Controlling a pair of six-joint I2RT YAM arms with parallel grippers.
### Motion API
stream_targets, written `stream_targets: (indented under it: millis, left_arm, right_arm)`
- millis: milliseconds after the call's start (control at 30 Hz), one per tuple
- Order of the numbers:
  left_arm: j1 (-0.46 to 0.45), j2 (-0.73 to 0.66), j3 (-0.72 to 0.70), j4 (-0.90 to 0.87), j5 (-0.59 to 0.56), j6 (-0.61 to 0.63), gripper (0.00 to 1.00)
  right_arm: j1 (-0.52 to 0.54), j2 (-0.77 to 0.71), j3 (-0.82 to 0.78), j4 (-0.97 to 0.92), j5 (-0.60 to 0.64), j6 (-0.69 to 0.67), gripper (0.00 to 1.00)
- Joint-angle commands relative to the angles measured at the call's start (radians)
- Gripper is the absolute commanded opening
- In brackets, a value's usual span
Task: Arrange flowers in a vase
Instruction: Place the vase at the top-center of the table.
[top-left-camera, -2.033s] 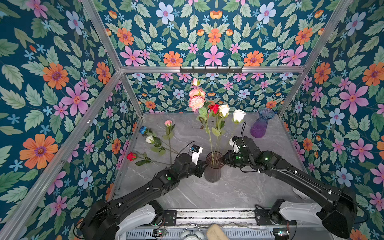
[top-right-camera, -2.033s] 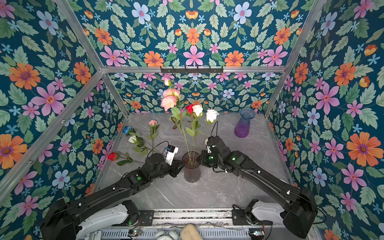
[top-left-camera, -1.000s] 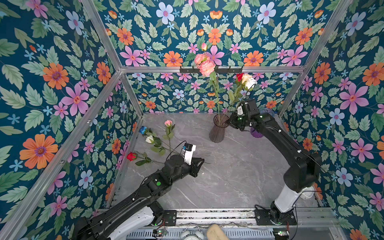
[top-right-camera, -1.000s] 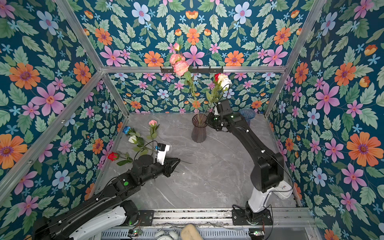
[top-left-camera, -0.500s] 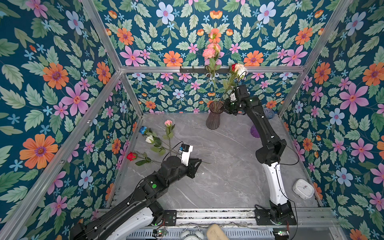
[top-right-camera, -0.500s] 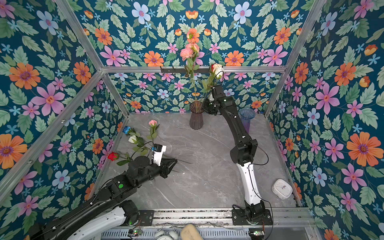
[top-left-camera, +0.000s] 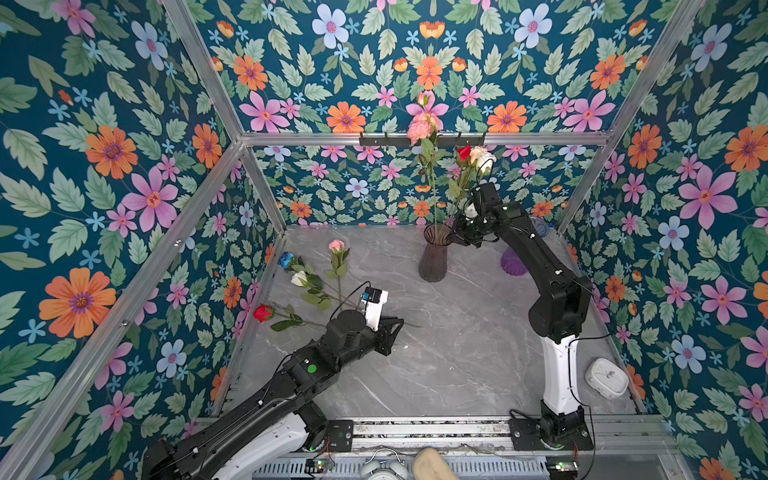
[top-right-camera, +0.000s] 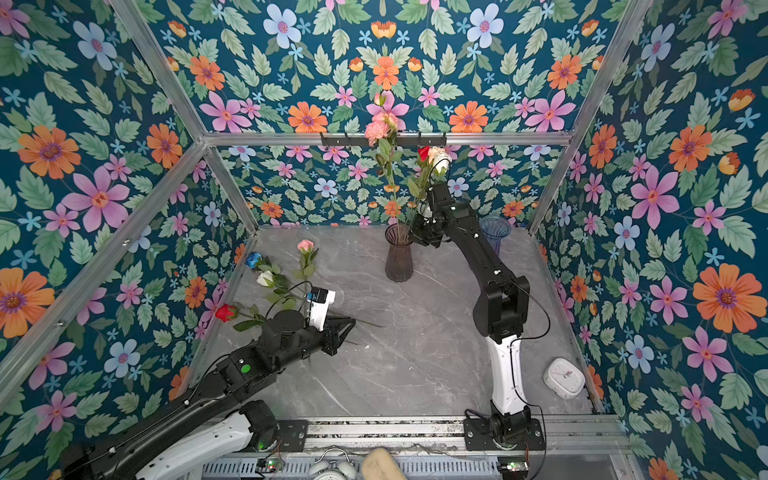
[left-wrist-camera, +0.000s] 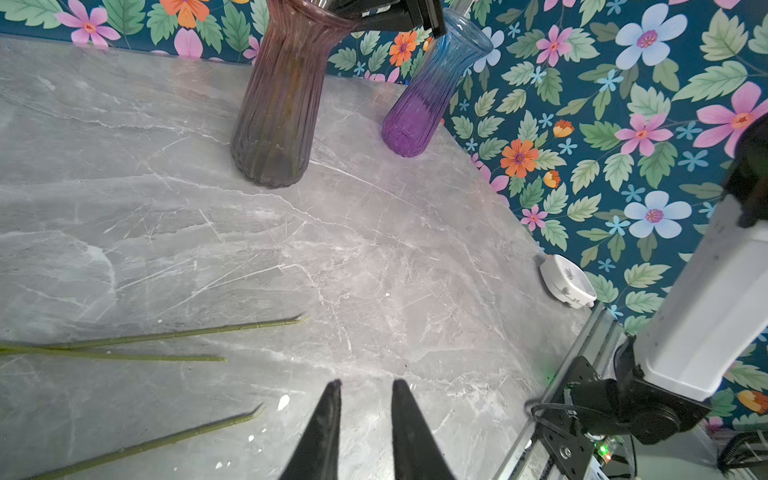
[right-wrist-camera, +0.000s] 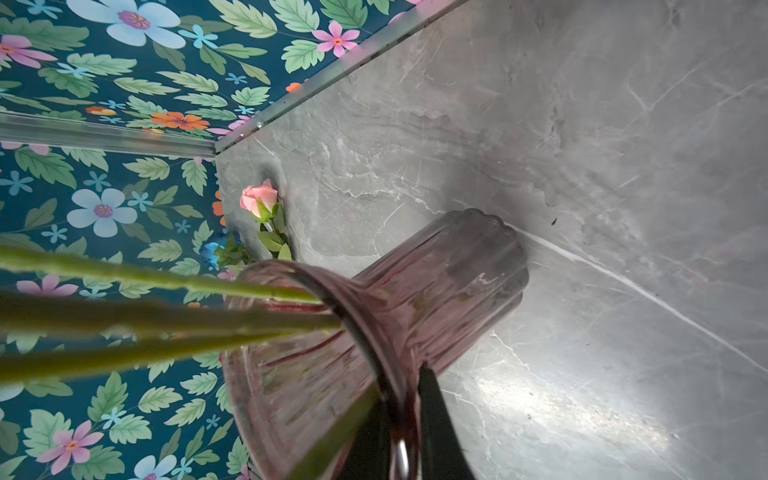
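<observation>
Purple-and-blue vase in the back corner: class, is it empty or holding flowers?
Empty: the purple-and-blue vase has an open mouth with no stems in it.

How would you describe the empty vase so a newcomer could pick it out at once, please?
Find the grey marble table and look to its far right corner, by the back wall. Two ribbed vases stand there; the empty vase is nearer the corner. Unlike the smoky pink vase holding stems, it fades from purple at its base to blue at its rim.
</observation>
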Motion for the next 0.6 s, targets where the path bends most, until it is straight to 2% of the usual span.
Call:
stream_targets:
  millis: [0,300,567]
  left_arm:
    - [0.001,0.004,0.011,0.027,0.011,0.012,0.25]
    - [0.001,0.006,0.016,0.027,0.015,0.014,0.25]
    - [0.001,-0.012,0.014,0.004,-0.003,0.020,0.25]
  right_arm:
    - [0.004,-0.034,-0.029,0.114,-0.040,-0.005,0.00]
    - [0.011,-0.044,-0.058,0.116,-0.014,-0.027,0.01]
    - [0.011,-0.028,-0.030,0.121,-0.023,-0.020,0.21]
